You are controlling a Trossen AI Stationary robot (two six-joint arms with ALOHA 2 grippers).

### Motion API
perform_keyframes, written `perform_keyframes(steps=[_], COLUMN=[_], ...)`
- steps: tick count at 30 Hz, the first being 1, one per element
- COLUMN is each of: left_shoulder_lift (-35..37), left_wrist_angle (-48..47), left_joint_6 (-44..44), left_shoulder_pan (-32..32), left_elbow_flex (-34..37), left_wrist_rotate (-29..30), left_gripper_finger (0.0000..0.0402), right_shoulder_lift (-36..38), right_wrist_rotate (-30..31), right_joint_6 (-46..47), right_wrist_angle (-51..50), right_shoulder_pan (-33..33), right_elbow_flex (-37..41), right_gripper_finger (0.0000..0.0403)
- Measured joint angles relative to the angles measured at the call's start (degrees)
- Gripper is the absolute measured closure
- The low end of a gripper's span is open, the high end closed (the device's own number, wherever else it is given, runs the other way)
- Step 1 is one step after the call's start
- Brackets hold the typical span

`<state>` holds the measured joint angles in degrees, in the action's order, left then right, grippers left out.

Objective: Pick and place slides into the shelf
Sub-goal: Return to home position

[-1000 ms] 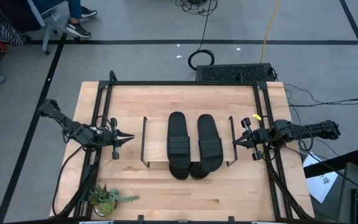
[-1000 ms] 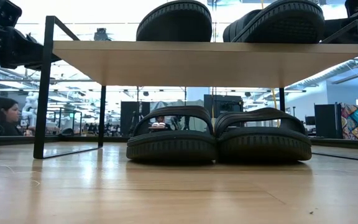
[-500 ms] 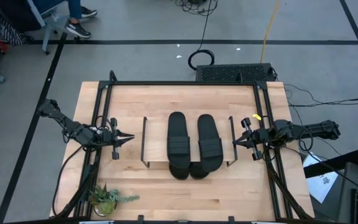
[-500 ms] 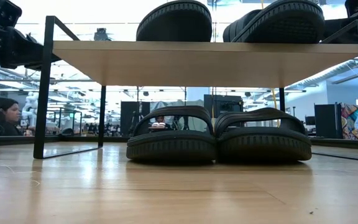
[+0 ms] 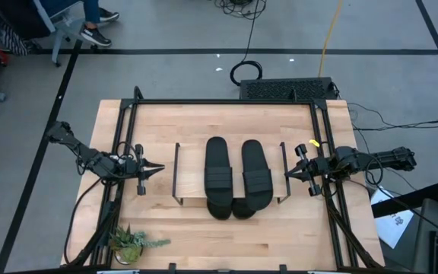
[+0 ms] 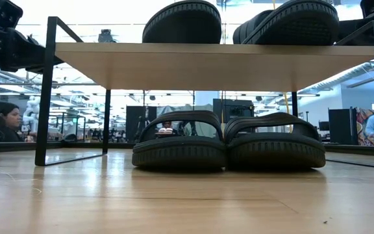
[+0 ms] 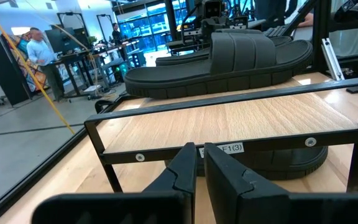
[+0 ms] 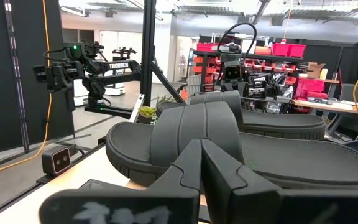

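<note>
4 slides are accounted for on the shelf (image 5: pixel 192 173), which stands about the middle of the tabletop (image 5: pixel 204 122), well clear of all 4 edges. 2 slides lie side by side on the light wood plank, the left one (image 5: pixel 218 175) and the right one (image 5: pixel 255 173), soles down and straps up, close together. The other 2 sit under the plank on the tabletop itself: the lower left slide (image 6: pixel 179 146) and the lower right slide (image 6: pixel 274 146) touch along their inner sides, and in the high view their ends stick out past the plank's long side that faces the tabletop's plant corner. The low view shows the 2 upper slides resting on the plank, and the black wire legs standing flat on the wood. The left gripper (image 5: pixel 157 168) hangs inside the tabletop's left edge, pointing at the shelf's left end and apart from it; its fingers are closed on nothing, with only a hairline gap in the left wrist view. The right gripper (image 5: pixel 287 173) hangs inside the right edge, its tip very near the shelf's right end frame; whether it touches cannot be told. Its fingers are pressed together and empty. 1 small potted plant (image 5: pixel 131 242) stands at the tabletop's corner on the left arm's side.
</note>
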<state>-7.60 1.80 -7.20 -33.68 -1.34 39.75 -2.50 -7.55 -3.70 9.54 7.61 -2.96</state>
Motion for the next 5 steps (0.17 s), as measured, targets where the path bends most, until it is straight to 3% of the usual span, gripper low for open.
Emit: perform_keyframes(steps=[5], left_shoulder_lift=[0.0], left_wrist_angle=[0.0], left_joint_6=[0.0], left_shoulder_pan=[0.0], left_elbow_flex=[0.0], left_wrist_rotate=[0.0], left_gripper_finger=[0.0369], right_shoulder_lift=[0.0], right_wrist_rotate=[0.0], right_joint_6=[0.0], right_wrist_angle=[0.0], right_shoulder_pan=[0.0], right_elbow_flex=[0.0], right_gripper_finger=[0.0403])
